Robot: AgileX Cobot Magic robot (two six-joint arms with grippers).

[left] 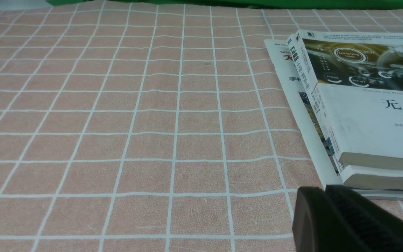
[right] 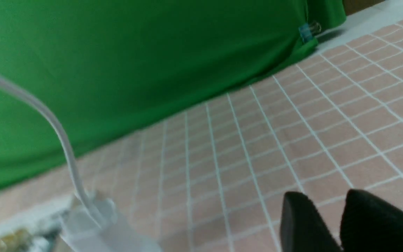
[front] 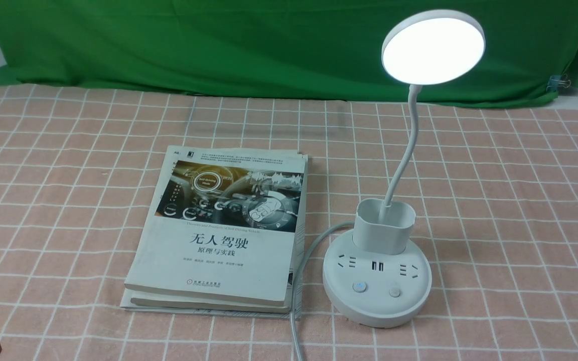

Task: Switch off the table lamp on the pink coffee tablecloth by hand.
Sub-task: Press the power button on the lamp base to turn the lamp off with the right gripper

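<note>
Front view: table lamp (front: 384, 230) stands on the pink coffee tablecloth (front: 520, 200), right of centre, nearer the robot's side. Disc head (front: 433, 46) glows bright white, faces the cam, held up on a bent neck (front: 403, 150) that rises out of the cup holder (front: 384, 228). Round base (front: 377, 306) shows sockets + two buttons at its front; left btn (front: 359, 287) has a faint blue tint, right btn (front: 395, 291) is plain. Stack of books (front: 224, 235) lies just left of the base, grey cable (front: 301, 281) runs between them toward the near edge. Green cloth (front: 219, 45) hangs at the back w/ a clip (front: 560, 81) at its right end. Left gripper (left: 324, 190) sits low over bare cloth near the books' corner, fingers pressed together, holding nothing. Right gripper (right: 327, 199) is near the lamp, not touching it, tips slightly parted w/ cloth showing between, nothing held.
</note>
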